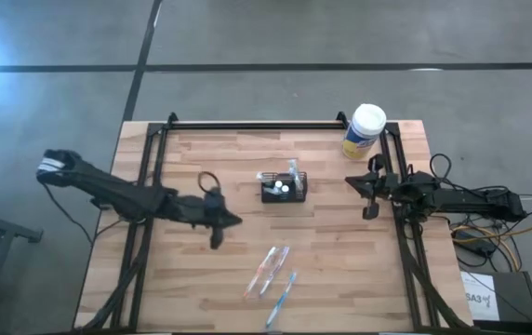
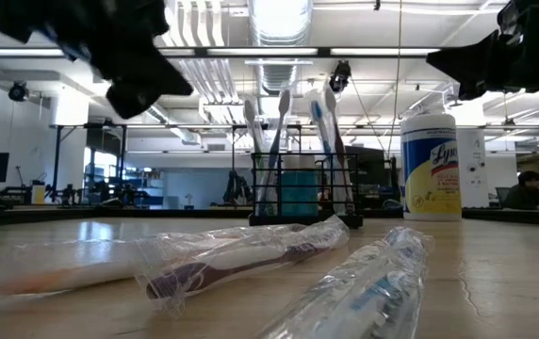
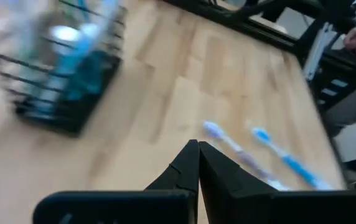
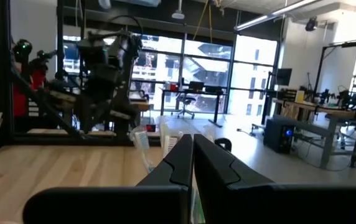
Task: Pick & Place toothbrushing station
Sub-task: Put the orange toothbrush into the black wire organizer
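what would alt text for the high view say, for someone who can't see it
Overhead view of a wooden table with a small black wire caddy at its centre and three wrapped toothbrushes lying nearer the front edge. The left gripper and right gripper, both shut and empty, hover either side; a white-lidded canister stands at the back right.

The high view looks straight down on the whole surface (image 1: 340,261). The low view sits at surface level, close behind wrapped toothbrushes (image 2: 241,264), facing the caddy (image 2: 302,193), which both share. Wrist views look past closed fingers (image 3: 193,171).
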